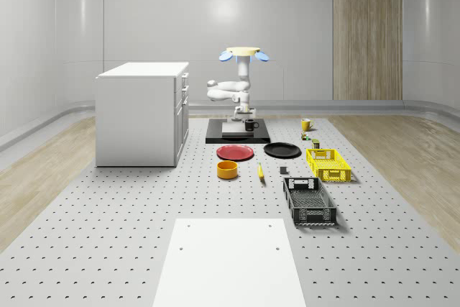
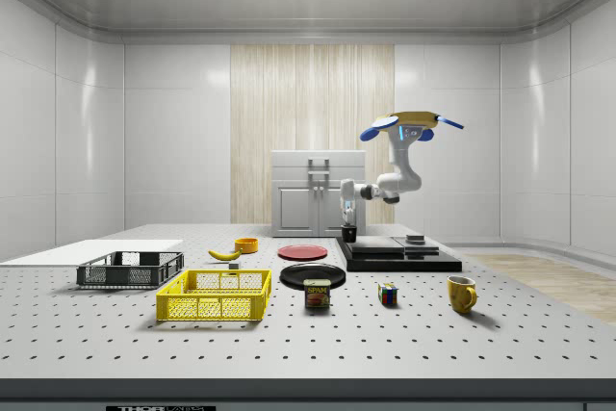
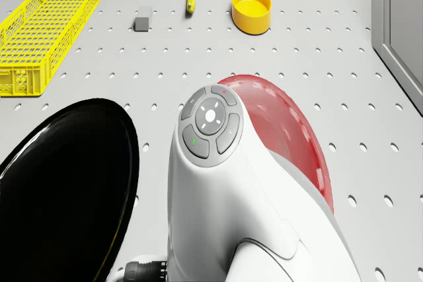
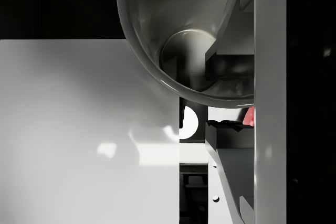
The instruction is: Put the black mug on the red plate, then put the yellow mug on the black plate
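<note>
Black is the mug that the gripper holds: 1 finger is inside it and the other is outside, pinched on its rim. The mug is just above the black platform, near its front edge. The drone hovers over that platform. On the table, the red plate and the black plate lie just in front of the platform. The yellow mug stands near the table's far right edge.
</note>
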Robot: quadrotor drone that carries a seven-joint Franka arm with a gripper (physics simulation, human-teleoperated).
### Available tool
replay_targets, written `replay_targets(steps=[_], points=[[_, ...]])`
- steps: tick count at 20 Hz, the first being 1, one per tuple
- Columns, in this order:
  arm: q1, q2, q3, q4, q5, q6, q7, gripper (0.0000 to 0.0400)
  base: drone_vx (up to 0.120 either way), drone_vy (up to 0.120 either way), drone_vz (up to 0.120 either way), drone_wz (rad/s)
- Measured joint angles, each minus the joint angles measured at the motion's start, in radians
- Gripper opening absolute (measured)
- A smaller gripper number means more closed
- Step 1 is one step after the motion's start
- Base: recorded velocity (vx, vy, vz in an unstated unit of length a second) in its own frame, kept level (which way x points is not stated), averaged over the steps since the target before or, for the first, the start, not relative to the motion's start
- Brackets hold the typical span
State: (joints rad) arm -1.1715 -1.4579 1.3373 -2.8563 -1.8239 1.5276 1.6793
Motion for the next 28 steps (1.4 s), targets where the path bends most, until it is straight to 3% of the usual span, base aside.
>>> replay_targets(steps=[11,28], points=[[-0.005,-0.018,0.003,0.001,0.008,0.017,0.004,0.011,0.12,-0.076,0.0,0.0],[-0.011,-0.042,0.006,0.002,0.018,0.039,0.008,0.011,0.12,0.0,0.0,0.0]])
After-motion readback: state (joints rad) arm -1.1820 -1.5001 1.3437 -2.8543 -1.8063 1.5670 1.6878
